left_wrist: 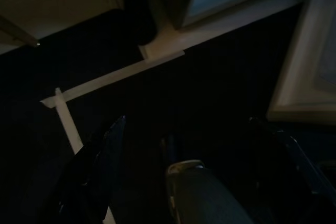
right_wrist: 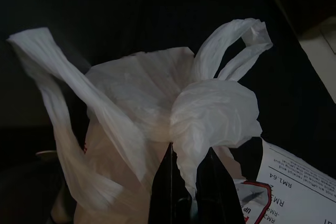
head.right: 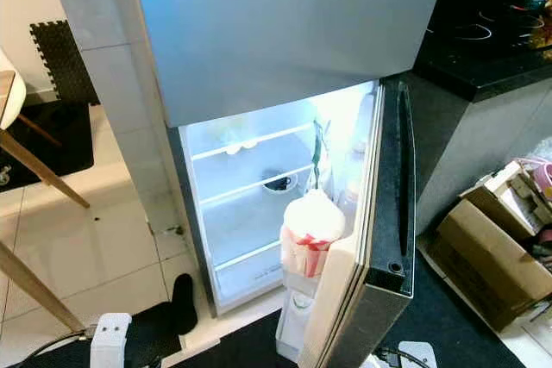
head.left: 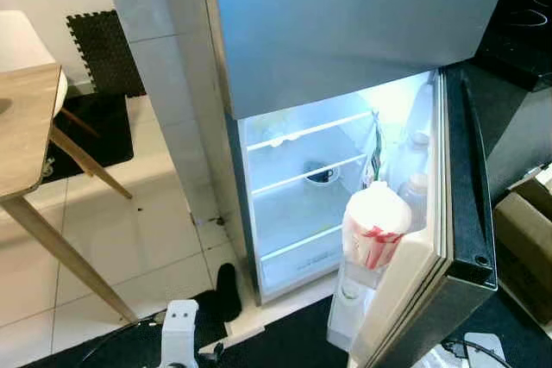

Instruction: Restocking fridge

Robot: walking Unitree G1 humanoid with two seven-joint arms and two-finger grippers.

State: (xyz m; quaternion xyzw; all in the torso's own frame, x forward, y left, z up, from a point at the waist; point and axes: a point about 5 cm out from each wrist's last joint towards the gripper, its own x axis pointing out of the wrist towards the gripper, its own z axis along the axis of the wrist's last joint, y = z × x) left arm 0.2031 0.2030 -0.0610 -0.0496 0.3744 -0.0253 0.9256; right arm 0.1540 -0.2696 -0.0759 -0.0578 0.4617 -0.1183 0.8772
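1. White plastic is what the right gripper (right_wrist: 190, 182) works with: a bag (right_wrist: 157, 124), knotted at the top, with two loose handle loops standing up. The two black fingers are nearly closed, pinching a fold of the bag's film just below the knot.

2. A printed sheet (right_wrist: 299, 187) lies just beside the bag on a dark floor, so the bag seems to be low down, in front of the fridge (head.left: 345, 32).

3. The left gripper (left_wrist: 205, 145) hangs idle over the dark floor mat (left_wrist: 210, 77), its fingers spread wide with a bottle-like object between them.

4. The fridge's lower door (head.left: 457, 239) stands open. Its door shelf already carries a white bag with red print (head.left: 375, 221) and bottles (head.left: 416, 191) behind it. On the middle shelf (head.left: 293, 174) inside sits a small bowl (head.left: 321, 173); the lowest shelf (head.left: 293, 243) looks mostly bare.

5. The step in hand appears to be lifting the bag to stock it. The pinch holds only thin film, which may stretch or slip; a grip on the knot or through a loop would likely carry the weight better.

6. Lift slowly and straight, watch for sagging, then aim for the roomy lower shelf, steering between the door's edge and the crowded door shelf.
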